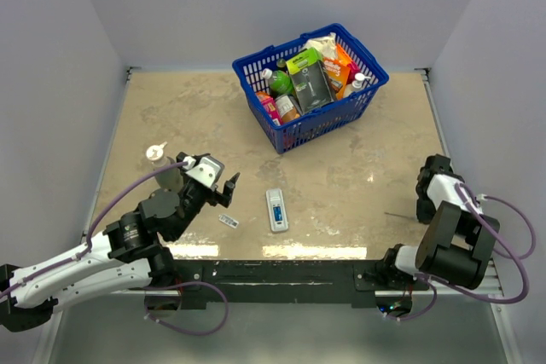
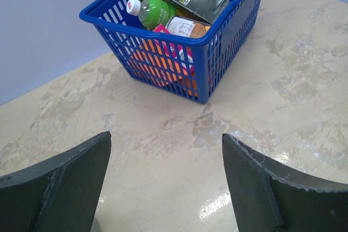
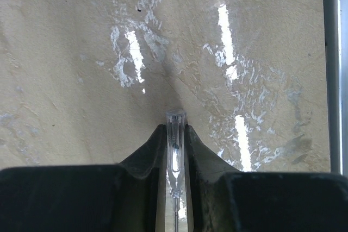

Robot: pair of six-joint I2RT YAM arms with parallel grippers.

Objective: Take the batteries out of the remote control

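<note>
Right gripper (image 3: 175, 130) clamped tight on clear slim tool (image 3: 175, 117). Right wrist view gives us that; from above, arm hides jaws but not tool's thin shaft. Left gripper (image 2: 166, 139) spread wide, nothing between fingers, facing blue basket (image 2: 179, 58). Top view alone shows us remote control (image 1: 276, 210) lying flat at centre, small white piece just left of it.
</note>
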